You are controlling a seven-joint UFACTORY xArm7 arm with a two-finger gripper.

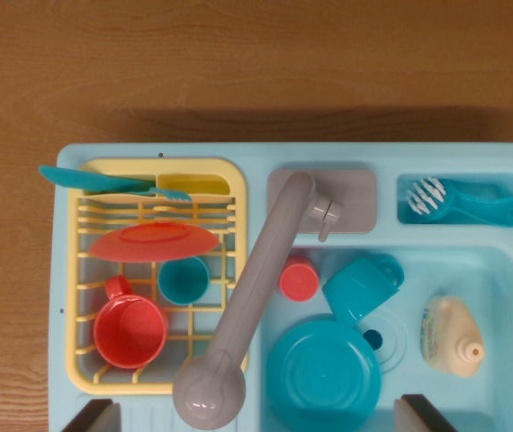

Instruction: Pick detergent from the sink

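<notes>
You are looking straight down on a light blue toy sink (pixel 508 270) standing on a wooden bench (pixel 238 63). The detergent bottle (pixel 450 336), cream-coloured, lies on its side in the basin at the wrist view's right, cap pointing to the lower right. Its label carries faint bluish print that you cannot read.

Count what shares the basin: one teal plate (pixel 322 373), one teal cup (pixel 363 283) tipped over, one small red cup (pixel 299 278). One grey faucet (pixel 247 306) swings diagonally across the middle. In the yellow rack (pixel 162 270) at the left you have one red mug (pixel 129 329), one teal cup (pixel 183 279), one red plate (pixel 153 240) and teal cutlery (pixel 112 182) whose pieces you cannot count. One teal brush (pixel 468 202) rests in the tray at the upper right.

Of the gripper (pixel 256 416) only two dark fingertips (pixel 90 416) show at the bottom edge, spread wide apart and holding nothing. The bottle lies just above the right-hand tip, not touching it.
</notes>
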